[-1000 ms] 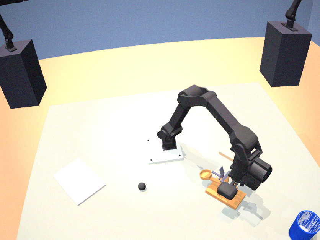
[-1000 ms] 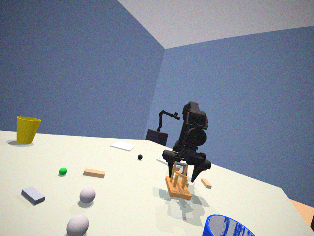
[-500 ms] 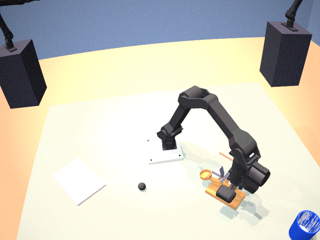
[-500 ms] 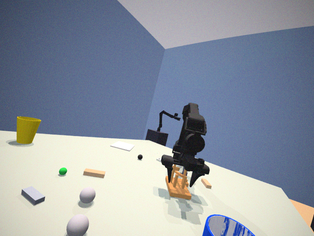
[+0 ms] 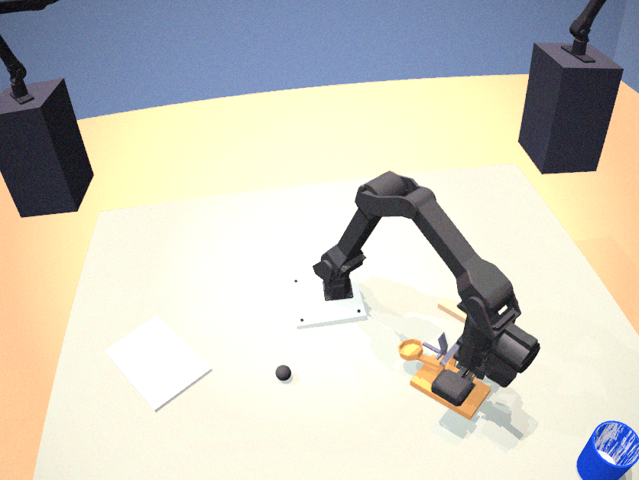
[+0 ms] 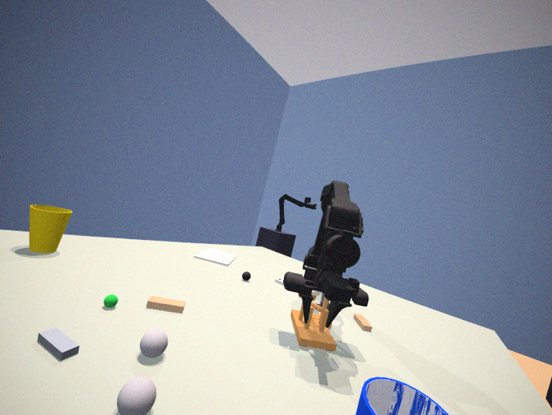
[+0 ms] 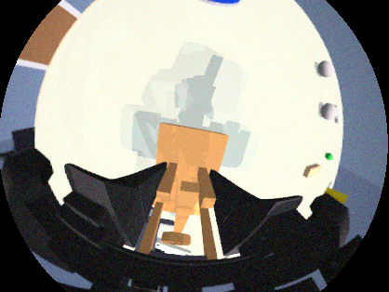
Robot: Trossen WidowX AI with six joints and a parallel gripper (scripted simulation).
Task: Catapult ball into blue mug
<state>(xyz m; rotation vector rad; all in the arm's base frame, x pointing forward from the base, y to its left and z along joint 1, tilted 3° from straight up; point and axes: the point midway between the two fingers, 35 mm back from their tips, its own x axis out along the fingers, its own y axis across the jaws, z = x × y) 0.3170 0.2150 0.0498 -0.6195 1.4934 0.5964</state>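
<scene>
2 gripper fingers astride orange catapult [image 7: 193, 146] | 2 pale balls [image 7: 325, 69] right
</scene>
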